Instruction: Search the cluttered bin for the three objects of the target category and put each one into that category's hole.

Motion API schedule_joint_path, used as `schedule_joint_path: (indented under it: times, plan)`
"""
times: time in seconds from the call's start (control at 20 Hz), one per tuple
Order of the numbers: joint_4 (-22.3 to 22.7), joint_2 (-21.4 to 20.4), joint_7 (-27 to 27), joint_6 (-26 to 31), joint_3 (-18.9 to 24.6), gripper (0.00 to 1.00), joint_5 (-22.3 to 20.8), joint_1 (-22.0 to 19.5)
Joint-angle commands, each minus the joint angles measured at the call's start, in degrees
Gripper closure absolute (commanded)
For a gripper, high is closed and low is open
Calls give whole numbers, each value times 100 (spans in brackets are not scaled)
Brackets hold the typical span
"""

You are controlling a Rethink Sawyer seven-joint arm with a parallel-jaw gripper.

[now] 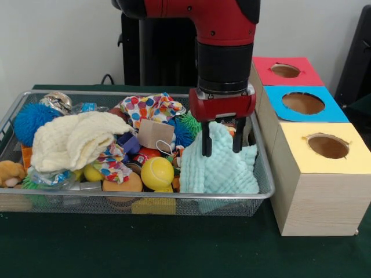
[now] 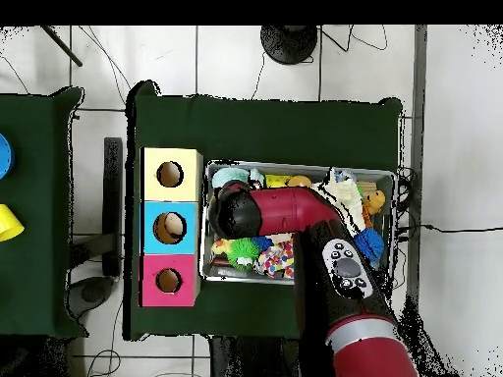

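Note:
My gripper (image 1: pixel 221 141) hangs over the right end of the wire bin (image 1: pixel 145 197). It is open, and its two black fingers (image 1: pixel 206 142) straddle the raised top of a mint green cloth (image 1: pixel 219 168), with their tips just above the fabric. The cloth lies bunched against the bin's right wall. In the overhead view the cloth (image 2: pixel 232 178) shows at the bin's end nearest the boxes, and the red arm (image 2: pixel 285 208) hides the gripper. A cream cloth (image 1: pixel 74 141) and a polka-dot cloth (image 1: pixel 149 108) lie further left among the clutter.
Three boxes with round holes stand right of the bin: red (image 1: pixel 285 70), blue (image 1: pixel 302 103), yellow (image 1: pixel 327 145). The bin also holds a yellow ball (image 1: pixel 157 172), a blue spiky ball (image 1: pixel 29 120), a green spiky ball (image 1: pixel 190 123) and a plush toy (image 1: pixel 10 172).

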Motion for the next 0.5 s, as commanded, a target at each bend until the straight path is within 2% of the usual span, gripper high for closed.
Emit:
schedule_joint_path:
  times: [0.05, 0.5]
  plan:
    - [-353, 382, -27, -204, 198, 0, -500, 58]
    - [-535, 496, 189, -346, -67, 0, -816, 302]
